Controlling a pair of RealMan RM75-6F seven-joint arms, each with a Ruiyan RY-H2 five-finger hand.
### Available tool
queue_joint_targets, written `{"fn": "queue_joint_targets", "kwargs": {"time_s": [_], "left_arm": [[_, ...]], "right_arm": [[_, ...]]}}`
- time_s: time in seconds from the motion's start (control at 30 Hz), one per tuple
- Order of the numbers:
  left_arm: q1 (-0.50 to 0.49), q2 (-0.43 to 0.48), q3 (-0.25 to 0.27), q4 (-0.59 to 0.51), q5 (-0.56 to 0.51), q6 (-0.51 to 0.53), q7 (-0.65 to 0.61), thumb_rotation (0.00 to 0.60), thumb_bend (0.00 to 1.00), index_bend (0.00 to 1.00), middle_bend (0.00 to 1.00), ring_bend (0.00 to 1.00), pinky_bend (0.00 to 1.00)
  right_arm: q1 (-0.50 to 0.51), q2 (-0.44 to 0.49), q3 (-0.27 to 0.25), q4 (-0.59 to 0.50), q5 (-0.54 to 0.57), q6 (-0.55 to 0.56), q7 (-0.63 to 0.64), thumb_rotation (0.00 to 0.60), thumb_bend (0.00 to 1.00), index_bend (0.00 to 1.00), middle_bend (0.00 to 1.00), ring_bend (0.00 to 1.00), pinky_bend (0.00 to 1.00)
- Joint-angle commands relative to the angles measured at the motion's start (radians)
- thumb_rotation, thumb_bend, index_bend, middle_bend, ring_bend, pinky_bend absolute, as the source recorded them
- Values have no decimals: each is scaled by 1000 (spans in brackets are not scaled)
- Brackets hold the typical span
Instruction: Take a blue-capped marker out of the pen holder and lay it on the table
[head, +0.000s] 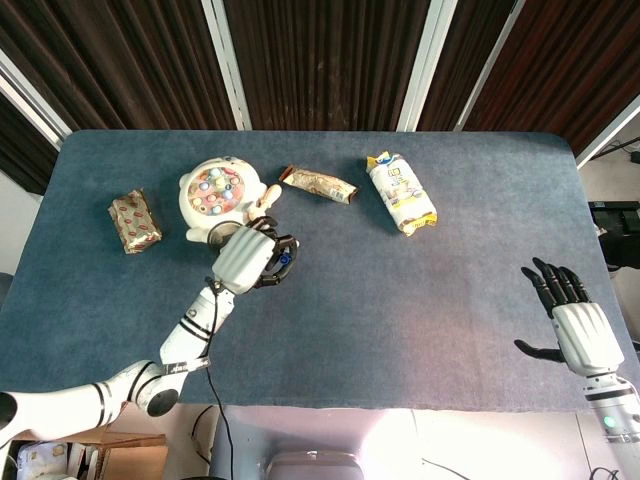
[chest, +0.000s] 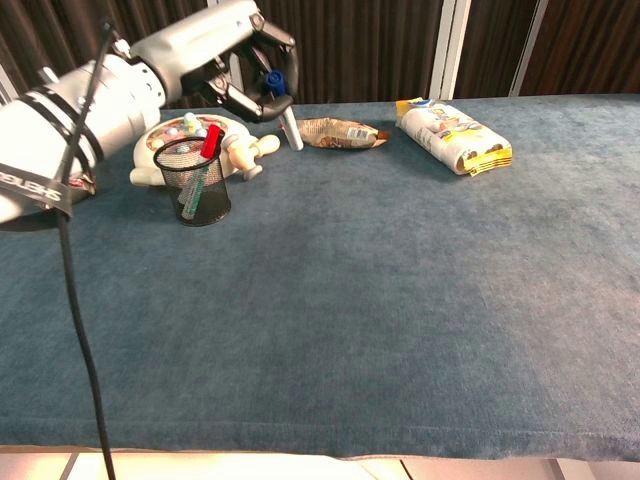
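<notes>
My left hand (head: 248, 258) (chest: 232, 62) hangs in the air to the right of the black mesh pen holder (chest: 195, 183) and grips the blue-capped marker (chest: 283, 108), blue cap up between the fingers, white barrel pointing down. The marker is wholly out of the holder and above the table. In the head view the hand hides the holder. A red-capped marker (chest: 209, 141) and another pen still stand in the holder. My right hand (head: 570, 315) is open at the table's near right edge, palm empty.
A round white toy (head: 218, 189) with coloured beads sits just behind the holder. A small snack packet (head: 134, 221) lies at the far left, a brown wrapper (head: 319, 184) and a white-yellow bag (head: 401, 192) farther back. Blue cloth covers the table (head: 400, 290).
</notes>
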Motion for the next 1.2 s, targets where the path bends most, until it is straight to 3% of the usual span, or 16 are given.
{"fn": "queue_joint_targets", "kwargs": {"time_s": [0.03,0.17,0.3,0.43,0.63,0.7,0.93,1.1,1.2], "left_arm": [[-62,-139,-14,170,-26,-19,47,600,502,733,815,574,262],[-86,-218,-26,291,-61,-36,83,600,462,703,787,534,246],[-92,-237,-38,306,-133,-91,157,600,349,471,600,350,154],[-76,-188,-46,215,-187,-121,207,600,279,187,293,100,79],[-19,-52,-28,17,-175,-88,228,600,245,6,96,0,34],[9,1,-26,-62,-173,-62,230,600,245,0,84,0,33],[194,311,7,-365,-219,80,286,600,238,24,109,6,31],[336,477,69,-420,-192,171,237,600,236,80,124,33,31],[448,548,132,-418,-148,246,160,600,236,93,128,33,29]], "right_arm": [[-3,0,-1,2,2,2,2,600,0,0,0,0,24],[-5,1,-2,3,1,6,3,600,0,0,0,0,25],[-5,0,-2,4,-1,7,4,600,0,0,0,0,23],[-4,0,-2,4,-1,5,3,600,0,0,0,0,24],[-6,1,-1,1,-1,10,3,600,0,0,0,0,25],[-7,3,-2,0,-2,11,3,600,0,0,0,0,25],[-8,14,-1,-1,6,7,19,600,0,0,0,0,25],[-10,15,1,14,6,11,50,600,0,0,0,0,24],[-10,16,0,24,-2,15,67,600,0,0,0,0,24]]}}
